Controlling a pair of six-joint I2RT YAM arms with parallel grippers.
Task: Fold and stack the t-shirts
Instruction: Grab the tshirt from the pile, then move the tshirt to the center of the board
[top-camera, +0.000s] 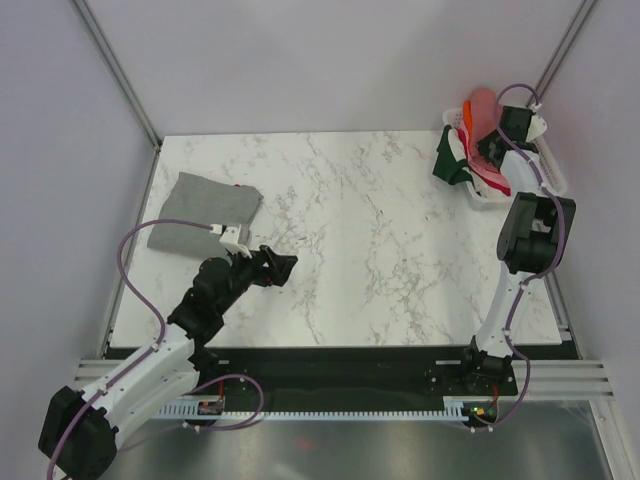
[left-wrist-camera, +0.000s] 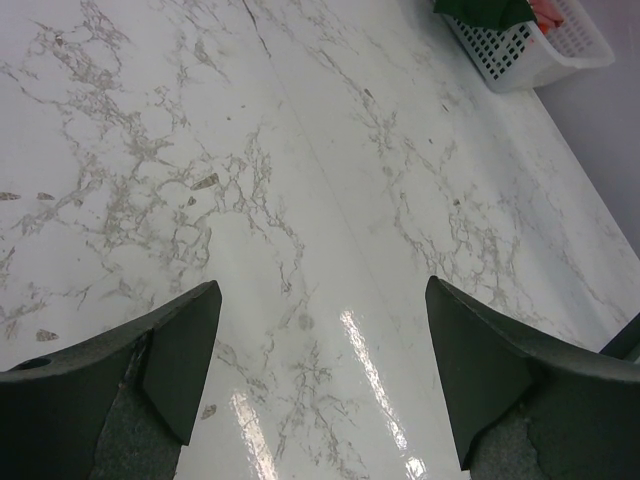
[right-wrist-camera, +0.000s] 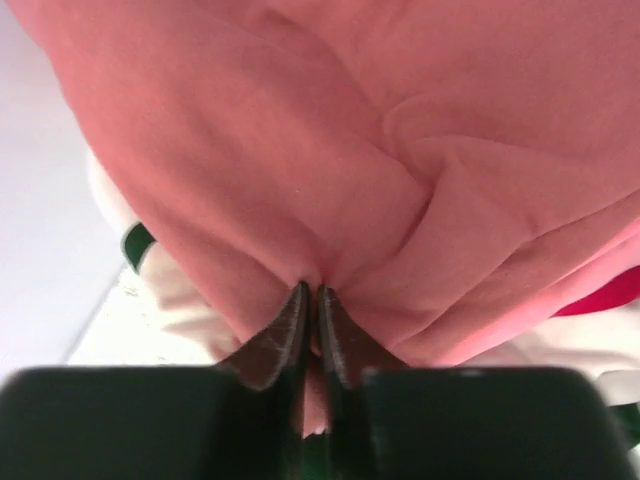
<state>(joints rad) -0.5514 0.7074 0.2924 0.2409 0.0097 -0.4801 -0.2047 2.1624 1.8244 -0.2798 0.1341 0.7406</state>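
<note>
A folded grey t-shirt (top-camera: 203, 208) lies at the table's far left. My left gripper (top-camera: 283, 268) is open and empty, low over bare marble to the right of it; its fingers (left-wrist-camera: 185, 355) frame only the table top. My right gripper (top-camera: 494, 143) is over the white basket (top-camera: 545, 170) at the far right, shut on a fold of the salmon-pink t-shirt (right-wrist-camera: 330, 150), which still lies on the heap (top-camera: 484, 108). Dark green (top-camera: 452, 163), orange, white and red tees lie in the basket.
The marble table (top-camera: 370, 240) runs between the grey shirt and the basket. The basket also shows in the left wrist view (left-wrist-camera: 530, 45) at the far corner. Grey walls and frame posts close in the back and sides.
</note>
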